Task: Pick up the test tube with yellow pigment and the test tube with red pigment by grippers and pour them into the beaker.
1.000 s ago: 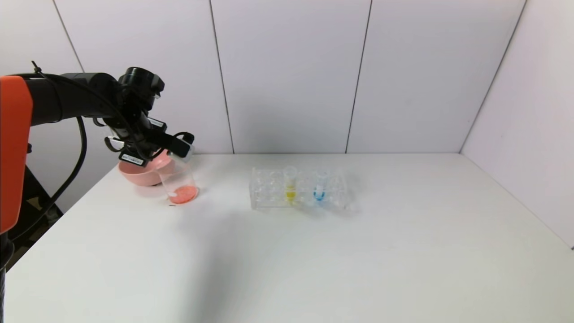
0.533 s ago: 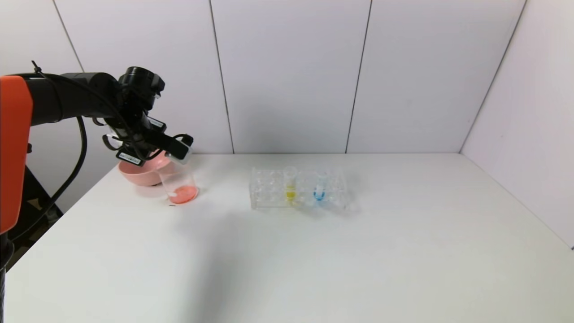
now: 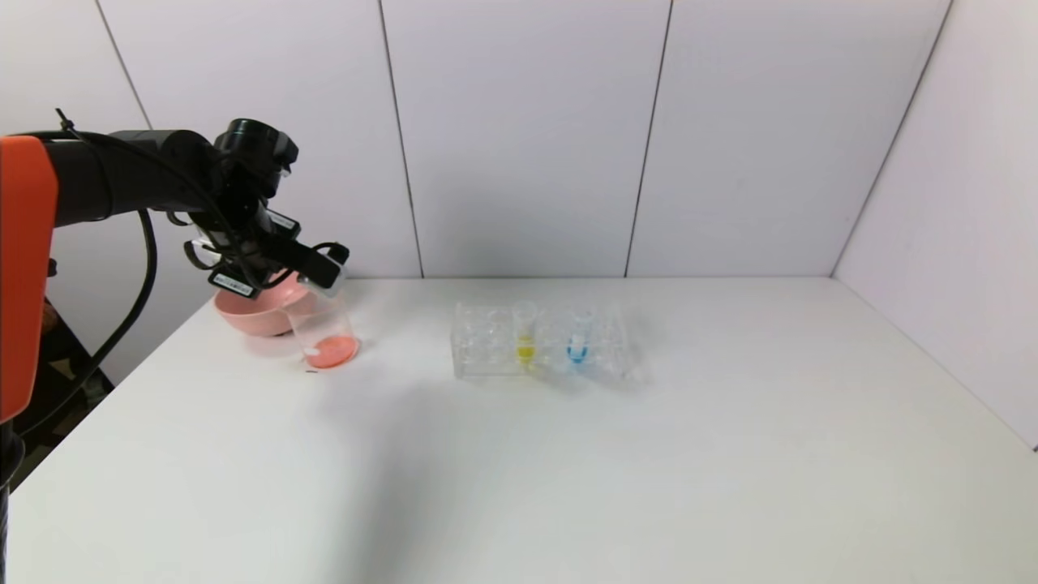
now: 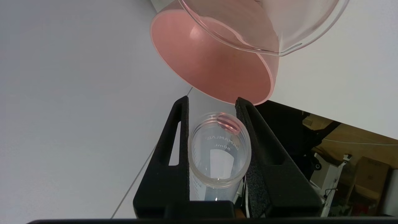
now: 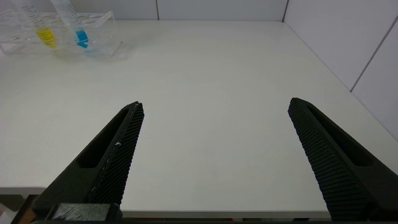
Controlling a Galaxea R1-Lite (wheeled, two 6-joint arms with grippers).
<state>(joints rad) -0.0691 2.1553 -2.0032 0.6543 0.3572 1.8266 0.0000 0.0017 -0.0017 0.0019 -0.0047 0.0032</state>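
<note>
My left gripper [image 3: 323, 272] hangs over the beaker [image 3: 326, 332] at the table's back left, shut on the test tube with red pigment [image 4: 217, 152]. The tube lies tipped, its mouth toward the beaker's rim [image 4: 264, 34], and only a red trace shows inside it. Red-orange liquid covers the beaker's bottom. The test tube with yellow pigment [image 3: 525, 334] stands upright in the clear rack [image 3: 486, 345] at mid-table, also seen in the right wrist view [image 5: 43, 32]. My right gripper [image 5: 214, 104] is open above the table's near edge, out of the head view.
A pink bowl [image 3: 255, 315] sits right behind the beaker, close under the left gripper. A tube with blue liquid [image 3: 577, 339] stands in the rack beside the yellow one. Walls close off the back and right side of the table.
My left gripper with the tipped tube has drifted very slightly back to the left over the beaker. Nothing else has moved.
</note>
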